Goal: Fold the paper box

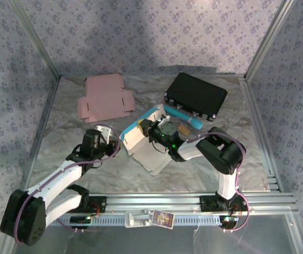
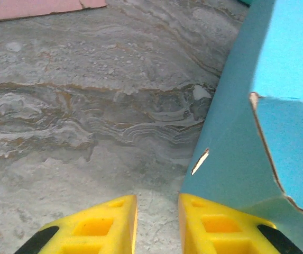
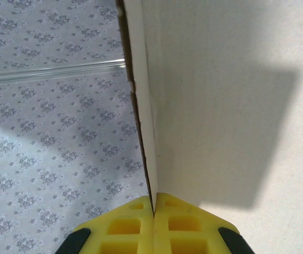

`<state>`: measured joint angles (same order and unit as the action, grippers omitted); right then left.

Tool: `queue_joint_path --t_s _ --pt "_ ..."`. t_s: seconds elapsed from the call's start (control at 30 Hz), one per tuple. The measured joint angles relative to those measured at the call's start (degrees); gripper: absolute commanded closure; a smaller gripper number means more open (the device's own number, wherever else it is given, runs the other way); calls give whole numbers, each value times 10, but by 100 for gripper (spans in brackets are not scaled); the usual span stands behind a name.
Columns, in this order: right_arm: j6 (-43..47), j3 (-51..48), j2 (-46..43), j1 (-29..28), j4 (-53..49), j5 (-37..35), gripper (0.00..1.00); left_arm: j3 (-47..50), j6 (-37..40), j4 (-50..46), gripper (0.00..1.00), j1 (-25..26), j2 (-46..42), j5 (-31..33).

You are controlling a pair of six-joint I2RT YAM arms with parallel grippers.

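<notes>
The right tool is clamped on a flap of the paper box on the tabletop, the left tool slightly parted and empty beside its blue wall; a hard pull could tear the card.

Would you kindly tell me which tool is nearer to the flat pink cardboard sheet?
Left. The left tool sits on the near side of the pink sheet, with a gap between them; the right tool is farther right, shut on a wall of the paper box.
</notes>
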<state>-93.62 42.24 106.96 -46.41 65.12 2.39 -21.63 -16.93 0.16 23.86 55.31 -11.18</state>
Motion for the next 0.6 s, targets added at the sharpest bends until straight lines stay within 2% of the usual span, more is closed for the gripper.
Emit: queue_joint_path --t_s 0.17,0.37,0.6 --pt "-4 0 0 2 -3 -1 100 2 10 13 67 22 12 -1" --pt "-9 0 0 3 -3 -2 100 4 13 23 66 31 17 0" --pt "-22 0 0 2 -3 -12 100 4 8 -21 60 38 -43 16"
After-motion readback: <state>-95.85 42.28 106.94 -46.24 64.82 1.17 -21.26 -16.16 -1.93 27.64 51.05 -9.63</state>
